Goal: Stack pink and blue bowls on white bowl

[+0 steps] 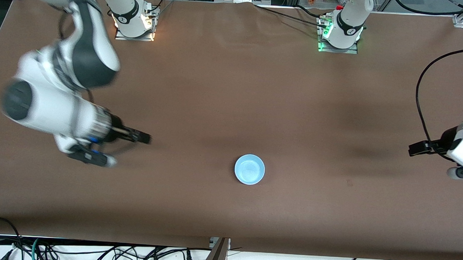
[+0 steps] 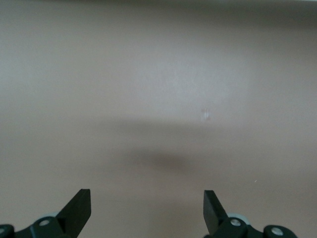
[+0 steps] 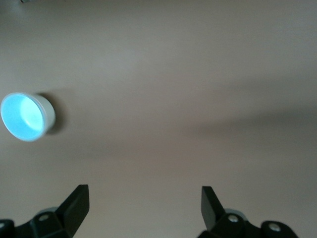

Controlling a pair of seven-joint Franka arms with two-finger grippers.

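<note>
A light blue bowl [image 1: 249, 169] stands upright on the brown table, nearer the front camera than the middle. It also shows in the right wrist view [image 3: 22, 116], with a pale whitish wall [image 3: 48, 113] below its rim. I cannot tell if that wall is a separate white bowl. No pink bowl shows. My right gripper [image 1: 144, 137] is open and empty, high over the table toward the right arm's end, well apart from the bowl; it also shows in its wrist view [image 3: 143, 188]. My left gripper [image 1: 415, 148] is open and empty toward the left arm's end [image 2: 146, 193].
The brown table cloth [image 1: 233, 87] is bare around the bowl. Black cables [image 1: 421, 98] hang by the left arm. Cables lie along the table's front edge [image 1: 96, 252].
</note>
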